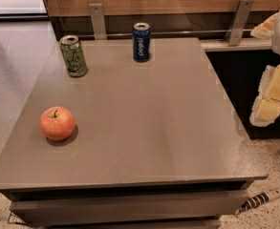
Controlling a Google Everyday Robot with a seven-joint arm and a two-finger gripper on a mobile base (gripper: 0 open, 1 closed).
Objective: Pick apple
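The apple [57, 123] is round and red-orange with a short dark stem. It sits upright on the grey table [154, 118] near the front left corner. My gripper [271, 97], white with yellowish parts, hangs at the far right edge of the view, beyond the table's right side and far from the apple. Nothing shows in it.
A green soda can [73, 56] stands at the back left of the table and a blue Pepsi can [141, 42] at the back middle. A wooden wall with metal brackets [97, 20] runs behind. A power strip [261, 199] lies on the floor at the right.
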